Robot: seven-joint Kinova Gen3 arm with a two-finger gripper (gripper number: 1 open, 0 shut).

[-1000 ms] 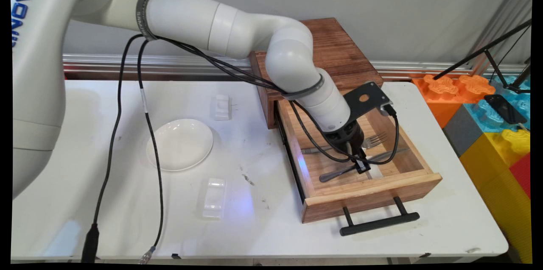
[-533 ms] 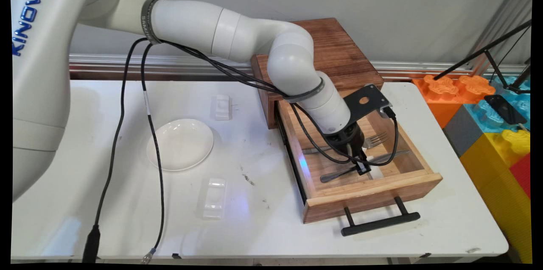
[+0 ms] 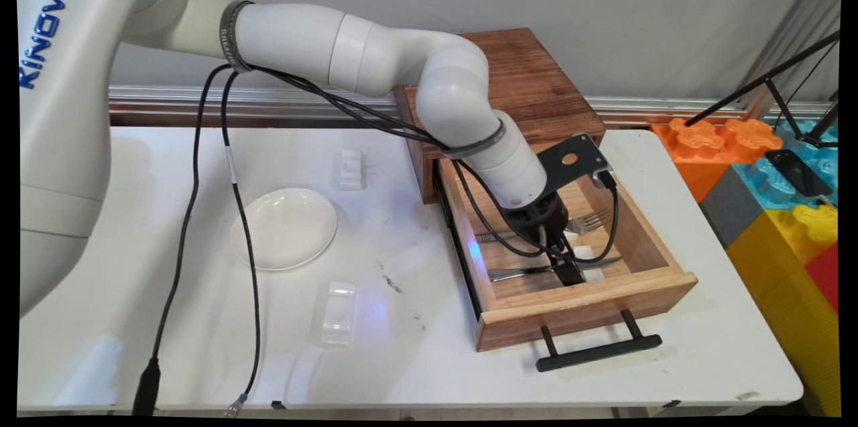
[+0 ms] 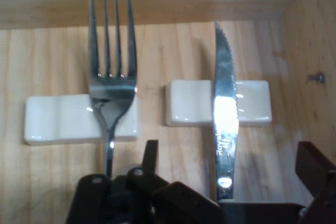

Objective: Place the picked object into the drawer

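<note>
My gripper [image 3: 566, 271] reaches down into the open wooden drawer [image 3: 583, 310] and is open around a steel knife [image 3: 523, 272]. That knife lies almost level across the drawer's front part. In the hand view the knife [image 4: 226, 103] runs straight up from my gripper [image 4: 226, 205], its serrated blade crossing a white rest [image 4: 252, 103]. Left of it a fork [image 4: 111, 77] lies with its neck on a second white rest [image 4: 63, 119]. In the main view the fork [image 3: 590, 220] sits further back in the drawer, partly hidden by the hand.
The drawer sticks out of a dark wooden cabinet [image 3: 529, 85] and has a black bar handle [image 3: 600, 352]. A white plate [image 3: 283, 228] and two white rests [image 3: 351, 169] [image 3: 338, 313] lie on the table at left. Black cables [image 3: 241, 232] hang over the plate. Coloured blocks [image 3: 777, 199] stand at right.
The gripper has shifted slightly toward the drawer's front and left. The knife has turned with it, from slanting across the drawer to nearly level.
</note>
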